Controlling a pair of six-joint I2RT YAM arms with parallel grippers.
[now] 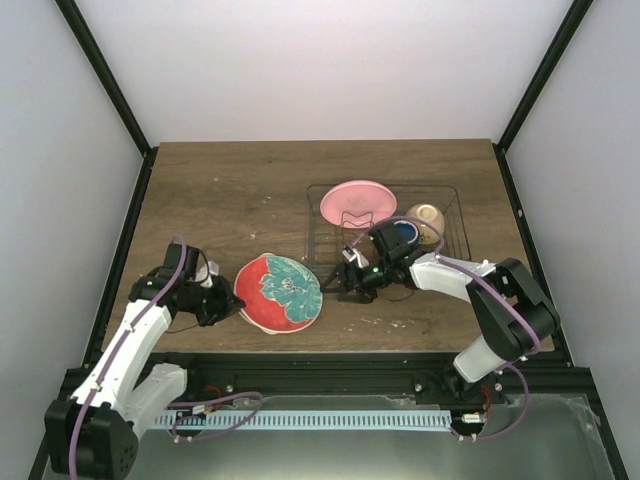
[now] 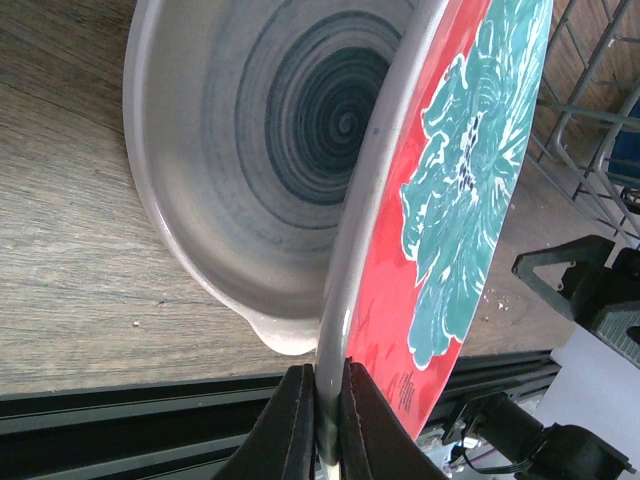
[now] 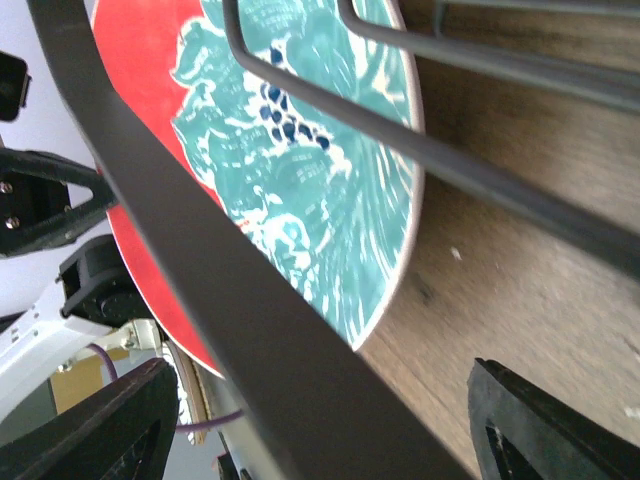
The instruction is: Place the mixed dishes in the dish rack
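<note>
Left gripper (image 2: 325,405) clamped rim of red teal-flowered plate (image 2: 455,200), tilted up probably for slotting; right gripper (image 1: 351,283) hung open, empty, by grey wire rack (image 1: 461,226).

the top view looks down from high behind the near edge over the whole table (image 1: 220,190). the left wrist view sits close at the rim of the red plate (image 2: 470,180); the right wrist view faces that plate through the dish rack (image 3: 480,185).

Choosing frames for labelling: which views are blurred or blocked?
Top external: sharp, evenly lit. Left wrist: near rim of the red plate looks soft. Right wrist: a dish rack wire near the lens forms a thick blurred bar across the plate.
</note>
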